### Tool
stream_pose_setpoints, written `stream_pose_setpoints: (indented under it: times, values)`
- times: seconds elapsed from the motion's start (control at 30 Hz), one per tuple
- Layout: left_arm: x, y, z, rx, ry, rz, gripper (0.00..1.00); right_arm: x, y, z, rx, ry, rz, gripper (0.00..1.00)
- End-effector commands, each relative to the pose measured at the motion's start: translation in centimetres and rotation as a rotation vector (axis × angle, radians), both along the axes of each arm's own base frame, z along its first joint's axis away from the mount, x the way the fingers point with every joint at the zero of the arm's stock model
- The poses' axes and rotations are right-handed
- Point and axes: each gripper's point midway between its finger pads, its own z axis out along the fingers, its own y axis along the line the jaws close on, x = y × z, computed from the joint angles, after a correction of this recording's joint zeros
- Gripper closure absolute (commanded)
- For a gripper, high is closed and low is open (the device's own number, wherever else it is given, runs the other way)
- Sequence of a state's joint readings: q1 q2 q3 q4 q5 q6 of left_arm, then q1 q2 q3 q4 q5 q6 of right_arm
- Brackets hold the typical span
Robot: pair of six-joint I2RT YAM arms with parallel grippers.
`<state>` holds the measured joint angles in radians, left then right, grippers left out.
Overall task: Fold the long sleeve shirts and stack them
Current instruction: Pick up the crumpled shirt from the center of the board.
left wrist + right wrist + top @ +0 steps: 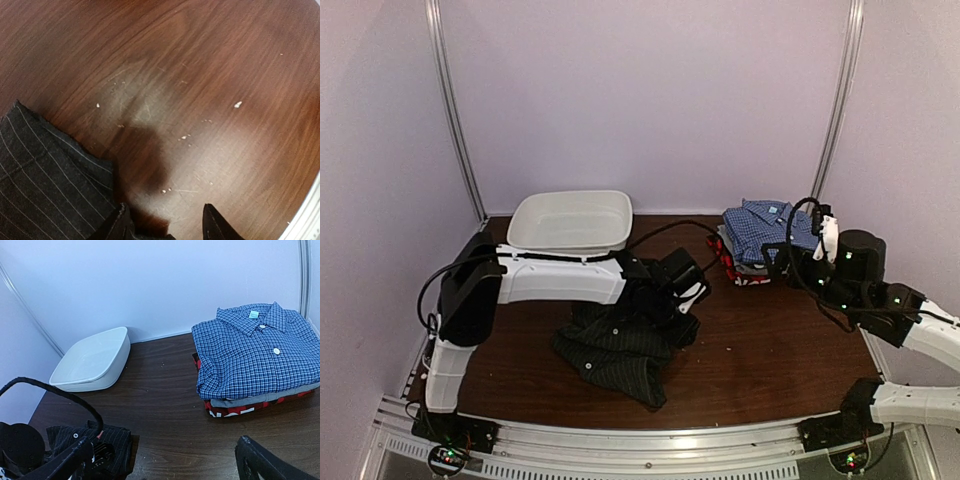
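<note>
A black pinstriped long sleeve shirt (618, 345) lies crumpled on the table's near middle, and its edge also shows in the left wrist view (45, 175) and in the right wrist view (102, 440). My left gripper (686, 290) hovers over the shirt's right edge. It (164, 210) is open, with bare wood between the fingers and the cloth just beside the left finger (117, 222). Folded shirts are stacked at the back right, the blue checked shirt (762, 230) (257, 352) on top of a grey and a red-black one (240, 409). My right gripper (782, 262) (166, 445) is open and empty beside the stack.
A white plastic tub (570, 220) (92, 360) stands at the back left by the wall. The left arm's black cable (55, 392) loops above the pinstriped shirt. A metal rail (650, 440) runs along the table's near edge.
</note>
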<state>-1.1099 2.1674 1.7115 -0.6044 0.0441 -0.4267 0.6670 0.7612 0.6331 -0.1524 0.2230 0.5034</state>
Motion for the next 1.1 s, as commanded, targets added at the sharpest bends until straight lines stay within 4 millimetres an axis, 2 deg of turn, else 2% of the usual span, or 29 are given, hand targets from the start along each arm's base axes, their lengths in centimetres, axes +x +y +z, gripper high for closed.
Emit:
stream_pose_setpoints:
  times: [0.0, 0.2, 0.37, 0.53, 0.7, 0.93, 1.07]
  values:
    - [2.4, -1.0, 0.0, 0.031, -0.094, 0.017, 0.50, 0.1, -0.2, 0.3, 0.009, -0.021, -0.011, 0.00]
    - [4.5, -0.9, -1.5, 0.129, -0.161, 0.067, 0.54, 0.1, -0.2, 0.4, 0.005, -0.023, -0.007, 0.00]
    - [4.6, -0.5, -3.3, 0.181, -0.157, 0.062, 0.56, 0.1, -0.2, 0.3, 0.002, -0.022, -0.004, 0.00]
    - [4.7, 0.1, -4.2, 0.210, -0.160, 0.074, 0.57, 0.1, -0.1, 0.3, 0.000, -0.023, -0.002, 0.00]
    - [4.9, 0.6, -5.0, 0.236, -0.168, 0.083, 0.64, 0.3, 0.1, 0.4, 0.001, -0.023, 0.004, 0.00]
    - [5.6, 0.4, -4.0, 0.235, -0.202, 0.093, 1.00, 0.4, 0.4, 0.4, 0.006, -0.020, 0.012, 0.00]
    - [6.0, -0.7, -1.3, 0.178, -0.220, 0.097, 1.00, 0.4, 0.5, 0.4, 0.010, -0.019, 0.014, 0.00]
